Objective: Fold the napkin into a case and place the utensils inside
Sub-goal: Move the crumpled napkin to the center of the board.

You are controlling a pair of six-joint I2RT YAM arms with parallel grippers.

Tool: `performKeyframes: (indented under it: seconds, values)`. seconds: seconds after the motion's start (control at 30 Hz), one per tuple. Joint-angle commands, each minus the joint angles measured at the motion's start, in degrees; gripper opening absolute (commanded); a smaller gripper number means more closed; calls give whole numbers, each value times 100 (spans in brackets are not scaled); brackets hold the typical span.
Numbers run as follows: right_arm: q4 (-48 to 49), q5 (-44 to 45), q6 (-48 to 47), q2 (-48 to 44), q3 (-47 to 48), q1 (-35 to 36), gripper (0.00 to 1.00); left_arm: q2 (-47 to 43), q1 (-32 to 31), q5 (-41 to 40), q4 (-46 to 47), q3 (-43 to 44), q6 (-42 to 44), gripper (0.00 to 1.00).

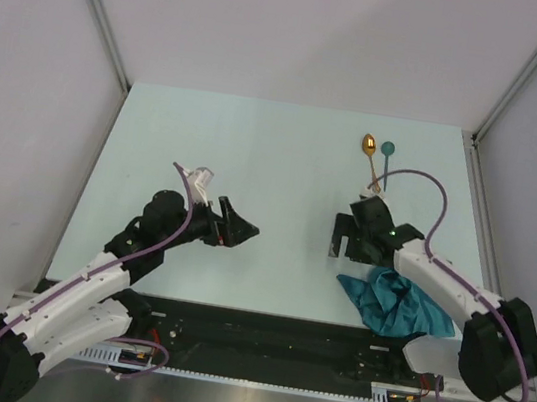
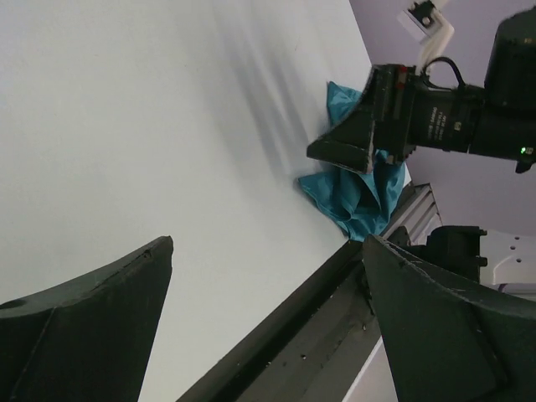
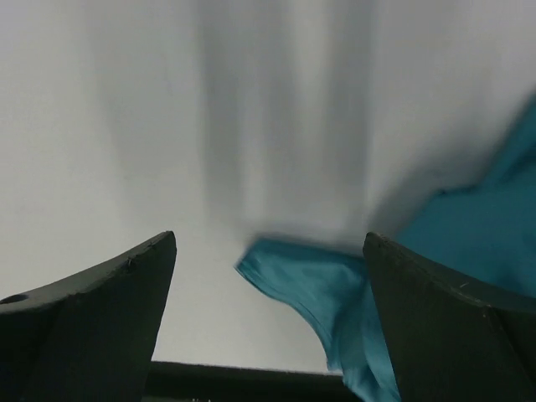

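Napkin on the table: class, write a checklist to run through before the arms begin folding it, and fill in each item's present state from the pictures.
1. Napkin spread flat for folding: not ok. It is a crumpled heap at the table's near right edge.
2. Right gripper open and empty: ok. Its fingers stand apart over a napkin corner.
3. Left gripper open and empty: ok.
4. Spoons off the napkin: ok. The gold spoon and teal spoon lie side by side, far right.
5. Napkin free of the right arm: cannot tell. The arm hides part of it from above.
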Motion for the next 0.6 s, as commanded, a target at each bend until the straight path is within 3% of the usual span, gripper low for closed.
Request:
performKeyframes:
  seconds: [0.0,0.13,0.33,0.43,0.57]
  values:
    - [-594,554,1237,-979,-305,-440,100,-114,116,171,96,64,-111,100]
    - [-1657,1038,2142,-1287,-287,-1405,100,-157,239,223,15,82,-41,100]
    - [-2660,2101,3320,-1314,-349,-2023,100,-166,318,328,-160,258,197,100]
    - [-2313,1971,3436,-1235,-682,-2304,100,-175,345,381,-266,310,285,100]
    - [-1170,1129,2700,-1138,-1131,-2384,93,-228,389,416,-222,232,294,100]
